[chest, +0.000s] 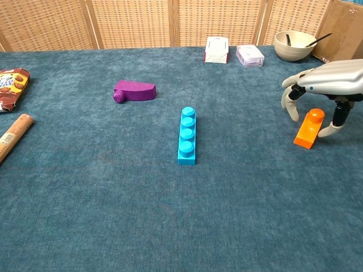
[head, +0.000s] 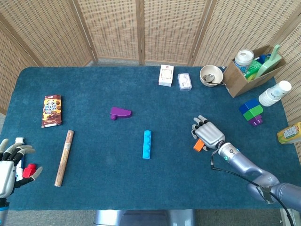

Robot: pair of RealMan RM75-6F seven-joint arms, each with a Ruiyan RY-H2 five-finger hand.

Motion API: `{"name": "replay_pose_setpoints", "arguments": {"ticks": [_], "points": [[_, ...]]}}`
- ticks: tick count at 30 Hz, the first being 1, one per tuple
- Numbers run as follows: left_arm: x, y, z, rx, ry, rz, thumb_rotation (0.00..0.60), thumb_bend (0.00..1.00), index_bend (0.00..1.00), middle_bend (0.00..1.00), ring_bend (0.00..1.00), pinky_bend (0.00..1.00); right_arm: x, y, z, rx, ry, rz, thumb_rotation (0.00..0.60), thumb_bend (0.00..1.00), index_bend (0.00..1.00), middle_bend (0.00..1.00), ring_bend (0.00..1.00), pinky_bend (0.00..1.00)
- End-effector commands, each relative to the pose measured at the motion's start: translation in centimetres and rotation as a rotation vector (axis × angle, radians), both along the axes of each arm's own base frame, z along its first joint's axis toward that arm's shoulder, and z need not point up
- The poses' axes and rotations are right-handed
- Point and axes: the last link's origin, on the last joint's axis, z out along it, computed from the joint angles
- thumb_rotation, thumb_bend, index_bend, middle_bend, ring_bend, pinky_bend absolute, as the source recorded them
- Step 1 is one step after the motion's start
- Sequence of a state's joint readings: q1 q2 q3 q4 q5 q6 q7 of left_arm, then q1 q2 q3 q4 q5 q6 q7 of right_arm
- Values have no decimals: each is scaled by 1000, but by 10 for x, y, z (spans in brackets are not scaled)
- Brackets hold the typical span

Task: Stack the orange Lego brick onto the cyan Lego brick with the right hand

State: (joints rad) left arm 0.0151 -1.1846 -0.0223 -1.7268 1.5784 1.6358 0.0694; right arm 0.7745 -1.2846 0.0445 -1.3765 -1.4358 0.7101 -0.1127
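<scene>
Head view: the right robot hand [head: 207, 133] arches over the orange Lego brick [head: 199, 145], which peeks out under its palm on the blue tabletop [head: 94, 136]. The cyan Lego brick [head: 147, 144], a four-stud strip, lies well apart to that hand's left. The left robot hand [head: 10, 162] rests with fingers spread, holding nothing.

Chest view: the right robot hand [chest: 326, 90] cages the single-stud, sloped orange Lego brick [chest: 308, 128], fingers [chest: 291, 105] apart from it, not gripping.

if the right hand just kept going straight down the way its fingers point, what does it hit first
Most likely the orange Lego brick, which lies on the table directly beneath the right hand, between its down-curled fingers. The hand does not yet grip it. Depth is unclear, so the fingertips may meet the blue tabletop beside it.
</scene>
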Motion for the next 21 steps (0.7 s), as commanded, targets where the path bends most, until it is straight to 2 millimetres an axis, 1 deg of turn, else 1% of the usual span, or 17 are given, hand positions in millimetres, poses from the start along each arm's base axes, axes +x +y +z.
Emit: {"name": "replay_pose_setpoints", "arguments": {"ticks": [1, 7, 14, 16, 21], "points": [[0, 0, 0, 1, 0, 1, 503, 279, 365, 348, 228, 5, 1, -1, -2, 6, 1, 2, 600, 168, 469, 281, 72, 102], [-1, -1, 1, 2, -5, 7, 504, 279, 366, 348, 228, 5, 3, -3, -7, 16, 2, 14, 600, 172, 556, 306, 100, 111], [-2, -1, 0, 0, -6, 7, 502, 279, 366, 347, 228, 4, 4, -7, -11, 20, 7, 15, 600, 173, 597, 318, 115, 114], [-2, -1, 1, 2, -7, 8, 509, 279, 366, 348, 228, 5, 5, -8, -12, 19, 7, 15, 600, 176, 624, 326, 123, 115], [-3, -1, 1, 1, -4, 10, 504, 280, 366, 348, 228, 5, 11, -7, -11, 18, -4, 21, 600, 180, 651, 347, 140, 117]]}}
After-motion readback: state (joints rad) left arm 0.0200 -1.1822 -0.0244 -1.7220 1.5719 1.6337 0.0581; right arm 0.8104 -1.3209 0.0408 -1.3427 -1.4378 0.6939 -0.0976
